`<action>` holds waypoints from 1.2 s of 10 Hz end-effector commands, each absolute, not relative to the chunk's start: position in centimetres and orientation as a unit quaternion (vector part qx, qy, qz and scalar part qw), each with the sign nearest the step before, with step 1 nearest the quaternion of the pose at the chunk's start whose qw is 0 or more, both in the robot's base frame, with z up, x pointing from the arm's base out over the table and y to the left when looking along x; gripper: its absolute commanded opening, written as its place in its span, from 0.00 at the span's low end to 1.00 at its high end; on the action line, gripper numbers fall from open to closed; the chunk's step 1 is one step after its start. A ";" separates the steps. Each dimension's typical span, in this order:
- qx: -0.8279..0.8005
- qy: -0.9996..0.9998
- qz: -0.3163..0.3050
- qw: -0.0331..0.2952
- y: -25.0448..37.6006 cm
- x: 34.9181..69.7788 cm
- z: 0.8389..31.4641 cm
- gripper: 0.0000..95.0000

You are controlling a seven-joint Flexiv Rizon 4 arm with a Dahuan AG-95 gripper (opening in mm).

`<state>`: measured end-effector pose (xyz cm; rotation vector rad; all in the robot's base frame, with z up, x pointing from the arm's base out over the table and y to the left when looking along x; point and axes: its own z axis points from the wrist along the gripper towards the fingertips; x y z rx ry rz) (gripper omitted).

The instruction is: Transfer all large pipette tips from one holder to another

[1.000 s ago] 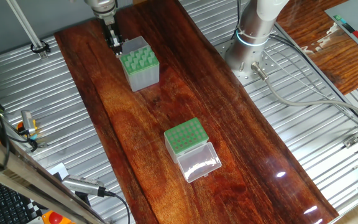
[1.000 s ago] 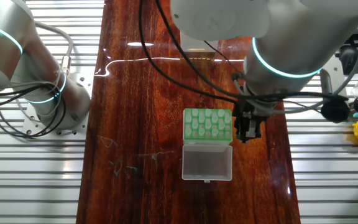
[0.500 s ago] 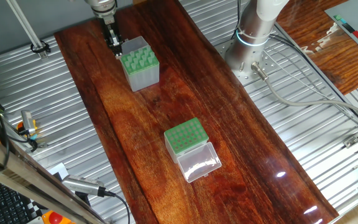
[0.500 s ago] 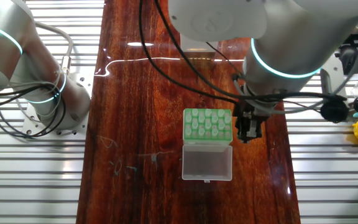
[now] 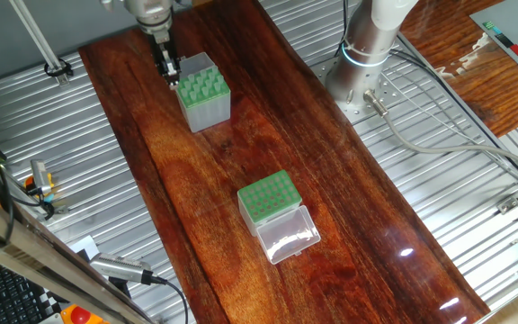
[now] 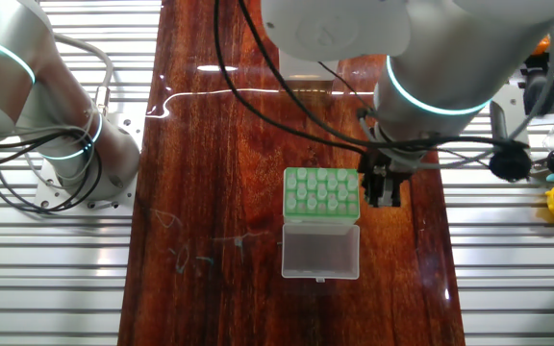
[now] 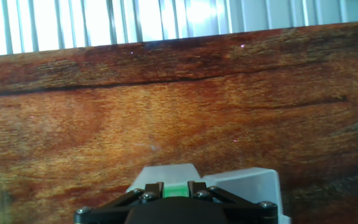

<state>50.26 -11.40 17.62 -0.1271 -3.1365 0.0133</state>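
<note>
Since the earlier frames your gripper [image 5: 170, 72] has shifted a little: in one fixed view it now sits closer against the far left corner of the tall holder [image 5: 204, 94], and in the other fixed view the gripper [image 6: 385, 189] has hardly moved and is just beside the same tall holder; both boxes lie where they did.

Reading that first fixed view from the left, you have the gripper, then the tall grey-sided holder near the far end of the table [image 5: 349, 216], its green top plate set with tips [image 5: 201, 85] in rows; their exact count is too small to tell. Further right and nearer the camera is the short box [image 5: 269, 199], its green plate dotted with holes and its clear lid [image 5: 287, 236] hinged open and lying flat on the table. Whether any of its holes are filled you cannot tell here.

In the other fixed view the tall holder's clear lid [image 6: 320, 252] lies just below the green plate.

In the hand view the jaws stand close together around a sliver of green over a pale box [image 7: 229, 182]; whether they grip a tip cannot be told.
</note>
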 end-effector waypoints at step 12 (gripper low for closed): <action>-0.006 -1.000 -0.015 0.010 -10.4 49.3 16.8 0.20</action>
